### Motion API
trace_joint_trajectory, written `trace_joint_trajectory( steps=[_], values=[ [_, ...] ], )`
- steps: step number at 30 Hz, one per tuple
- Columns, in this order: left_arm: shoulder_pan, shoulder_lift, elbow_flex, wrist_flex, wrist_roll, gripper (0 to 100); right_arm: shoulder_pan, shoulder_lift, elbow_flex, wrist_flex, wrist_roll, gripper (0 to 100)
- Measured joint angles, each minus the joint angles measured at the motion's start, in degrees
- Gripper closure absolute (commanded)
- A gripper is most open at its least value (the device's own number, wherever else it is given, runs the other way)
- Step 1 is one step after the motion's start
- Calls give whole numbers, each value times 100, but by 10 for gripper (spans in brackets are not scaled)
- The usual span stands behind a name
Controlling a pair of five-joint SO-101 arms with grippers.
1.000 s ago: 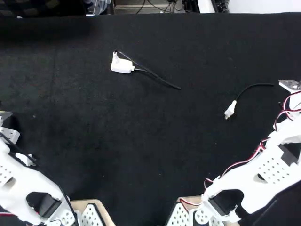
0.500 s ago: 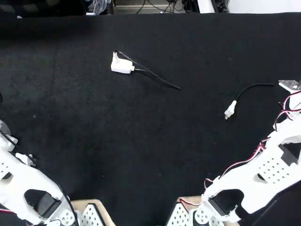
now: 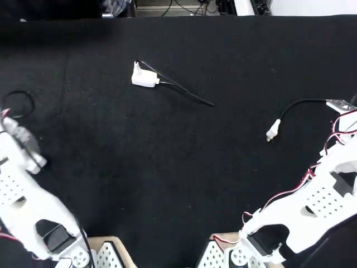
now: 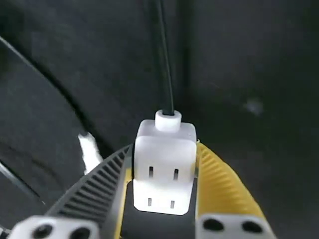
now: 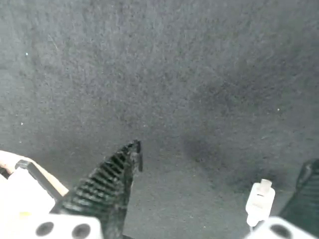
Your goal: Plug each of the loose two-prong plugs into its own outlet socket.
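white socket [image 4: 164, 167] in left jaws, black cord [image 4: 166, 59]

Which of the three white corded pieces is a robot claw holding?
The slotted socket block, clamped in the left gripper. The blocky piece and the small plug lie loose on the black table.

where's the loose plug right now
In the high view the plug lies on the table, right of centre, near the right arm, its cord curving off to the right.
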Motion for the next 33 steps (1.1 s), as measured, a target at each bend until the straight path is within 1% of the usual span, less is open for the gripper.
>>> trace_joint_trajectory(
  steps=[3, 5, 10, 15, 17, 23, 27, 29, 33],
  values=[
    [571, -466, -9, 149, 255, 973, 0, 0, 0, 0, 0, 539],
    [1011, -826, -9, 167, 299, 973, 44, 0, 0, 0, 0, 539],
    [2418, -1688, 229, 176, 281, 973, 308, 0, 0, 0, 0, 539],
    [4035, -2031, 527, 176, -290, 973, 466, 0, 0, 0, 0, 539],
    [4563, -2031, 677, 149, -466, 972, 510, 0, 0, 0, 0, 539],
    [5811, -2031, 1521, -703, -1116, 971, 615, 0, 0, 0, 0, 539],
    [6629, -2031, 2338, -1495, -1618, 971, 712, 0, 0, 0, 0, 539],
    [6892, -2031, 2752, -1916, -1934, 971, 774, 0, 0, 0, 0, 539],
    [7165, -2031, 3525, -2673, -2655, 971, 905, 0, -44, 0, 0, 539]
  ],
)
